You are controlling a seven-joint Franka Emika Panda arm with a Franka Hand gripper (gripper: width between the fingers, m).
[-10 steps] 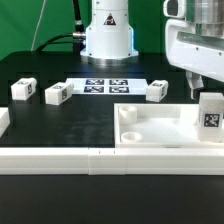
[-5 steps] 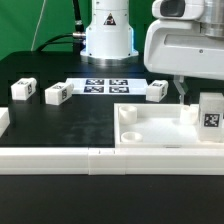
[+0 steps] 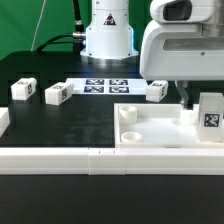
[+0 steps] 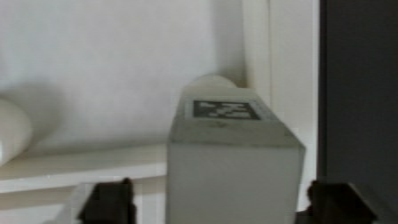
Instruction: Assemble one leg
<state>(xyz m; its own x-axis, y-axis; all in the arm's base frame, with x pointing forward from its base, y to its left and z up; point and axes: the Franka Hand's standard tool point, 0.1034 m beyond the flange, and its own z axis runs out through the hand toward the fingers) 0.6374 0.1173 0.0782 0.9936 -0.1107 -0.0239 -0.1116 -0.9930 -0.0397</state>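
Note:
A leg (image 3: 211,112), a chunky white post with a square tag, stands upright at the exterior view's right end of the large white tray-like part (image 3: 160,135). My gripper (image 3: 200,97) hangs right over it, one dark finger (image 3: 186,97) showing beside it. In the wrist view the leg (image 4: 231,160) fills the middle with its tag on top. The gripper (image 4: 222,205) is open, a dark finger (image 4: 111,200) on either side with small gaps. Three more legs (image 3: 22,89), (image 3: 57,94), (image 3: 156,90) lie on the black table.
The marker board (image 3: 105,86) lies at the back centre before the arm's base (image 3: 107,40). A long white rail (image 3: 90,158) runs along the front edge. The tray has round corner holes (image 3: 129,133).
The gripper has turned in place over the leg on the tray. The leg and other parts have not moved.

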